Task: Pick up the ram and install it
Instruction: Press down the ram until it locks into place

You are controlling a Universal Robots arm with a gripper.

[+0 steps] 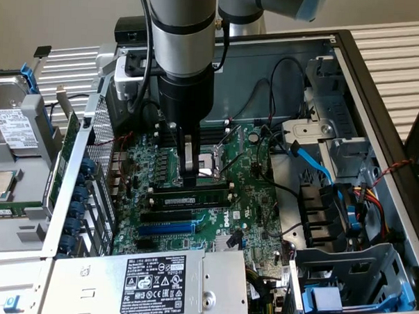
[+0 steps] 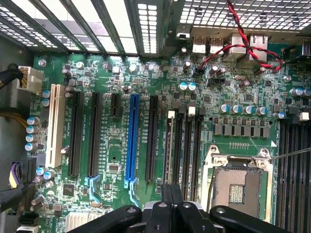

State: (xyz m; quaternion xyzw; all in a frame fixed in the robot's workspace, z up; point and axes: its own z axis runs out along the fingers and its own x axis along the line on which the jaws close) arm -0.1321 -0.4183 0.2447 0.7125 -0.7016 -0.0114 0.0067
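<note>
The ram, a thin green stick with black chips, stands on edge in a black memory slot just in front of the CPU socket. In the wrist view I see the ram edge-on, in the slot nearest the expansion slots, beside the bare memory slots. My gripper hangs straight down over the middle of the stick. Its black fingers are pressed together in line with the stick's top edge. I cannot tell whether they touch it.
A blue expansion slot and black ones lie beside the memory slots. The open CPU socket is close by. Loose cables, the drive cage and the power supply crowd the case around the board.
</note>
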